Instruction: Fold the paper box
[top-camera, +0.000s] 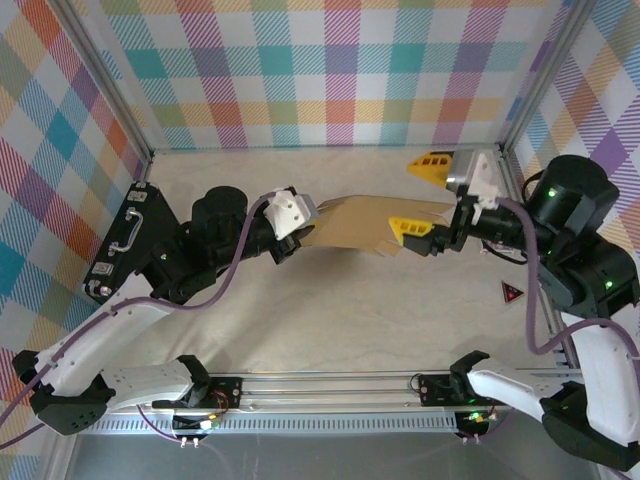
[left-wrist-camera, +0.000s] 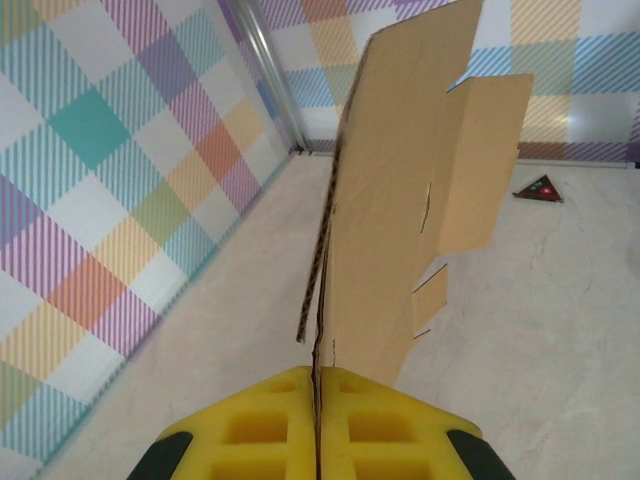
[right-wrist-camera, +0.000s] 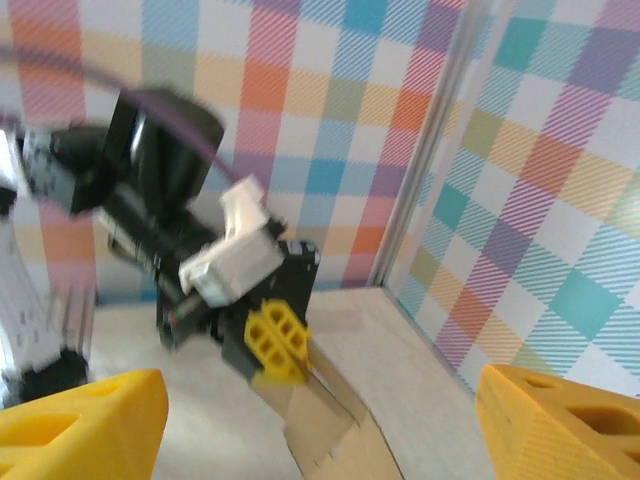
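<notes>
1. I'm seeing the paper box (top-camera: 360, 222) as a flat sheet of plain brown corrugated cardboard, unprinted, not folded up, with cut slits and several flaps sticking out.
2. In the top view it's sitting mid-frame, slightly above centre, between the two arms.
3. Its long axis is running left to right there, with the left end at the left gripper (top-camera: 303, 224) and the right end reaching toward the right gripper (top-camera: 422, 197).
4. In the left wrist view the sheet is rising from the bottom centre to the top edge, seen nearly edge-on. One squarish flap is jutting to the upper right.
5. The left gripper's yellow fingers (left-wrist-camera: 260, 425) are pinching tight on the sheet's near edge, pressed together with only the cardboard between them.
6. The right gripper's jaws are standing wide apart, gripping nothing. In the top view one finger is sitting above the sheet's right end and the other is overlapping it. I can't tell if that one is touching.
7. In the right wrist view the cardboard is showing at bottom centre, coming out of the left gripper's yellow tips.
8. A black case (top-camera: 128, 240) is lying at the left edge of the table (top-camera: 330, 310), and a small red triangle (top-camera: 512, 292) at the right, both well apart from the sheet.
</notes>
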